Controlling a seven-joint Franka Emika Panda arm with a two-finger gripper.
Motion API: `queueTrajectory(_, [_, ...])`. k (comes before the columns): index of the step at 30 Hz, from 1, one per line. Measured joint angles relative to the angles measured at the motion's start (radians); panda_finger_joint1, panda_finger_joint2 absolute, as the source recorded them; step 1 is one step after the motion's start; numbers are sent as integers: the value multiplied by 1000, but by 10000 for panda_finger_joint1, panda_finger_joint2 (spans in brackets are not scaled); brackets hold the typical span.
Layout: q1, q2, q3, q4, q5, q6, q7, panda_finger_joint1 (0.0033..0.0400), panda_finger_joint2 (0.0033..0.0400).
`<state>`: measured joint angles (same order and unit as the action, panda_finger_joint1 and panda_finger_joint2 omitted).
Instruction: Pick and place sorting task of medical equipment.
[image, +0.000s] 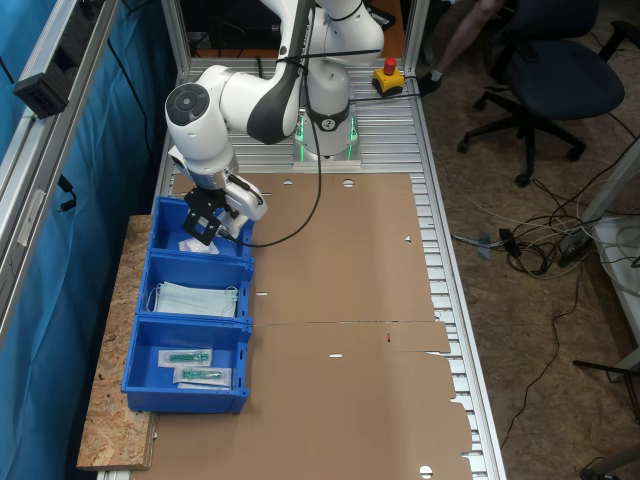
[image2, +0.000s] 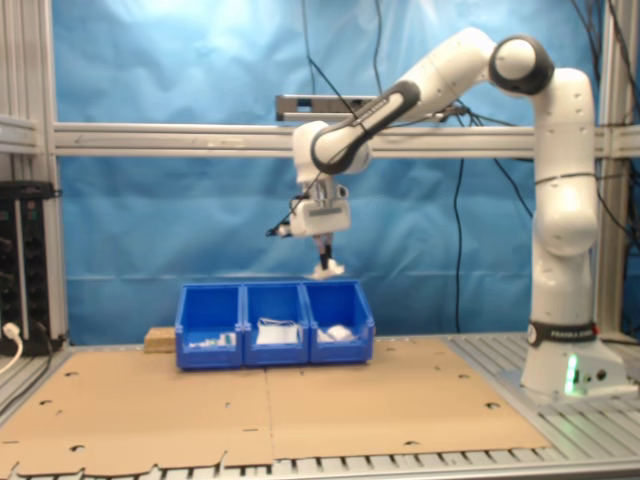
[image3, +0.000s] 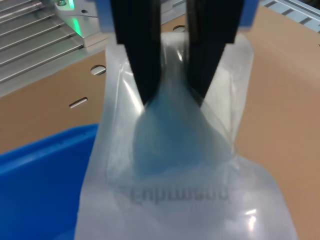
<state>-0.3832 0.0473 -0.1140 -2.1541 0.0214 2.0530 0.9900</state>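
My gripper (image2: 325, 256) is shut on a white pad in a clear plastic wrapper (image2: 328, 268) and holds it in the air. It hangs above the end compartment of a row of blue bins (image2: 275, 352), the one nearest the robot base. In the wrist view the two black fingers (image3: 142, 60) pinch the top of the puffy wrapper (image3: 175, 165), which hangs below them over the blue bin wall (image3: 45, 160). In the first exterior view the gripper (image: 205, 228) is over that same compartment. Another white pad (image2: 338, 332) lies inside it.
The blue bins (image: 185, 395) stand in a row of three on the brown cardboard table top (image: 350, 300) beside a chipboard strip. The middle bin holds pale-blue face masks (image: 195, 298). The far bin holds green-tipped packets (image: 195, 365). A red button (image: 388, 75) sits by the robot base.
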Motion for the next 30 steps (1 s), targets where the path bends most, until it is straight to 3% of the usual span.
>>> queueTrajectory(15, [-22,3,-66,-7,0,1,0,35,35])
queueTrajectory(30, [-22,15,-73,-7,0,25,0,35,35])
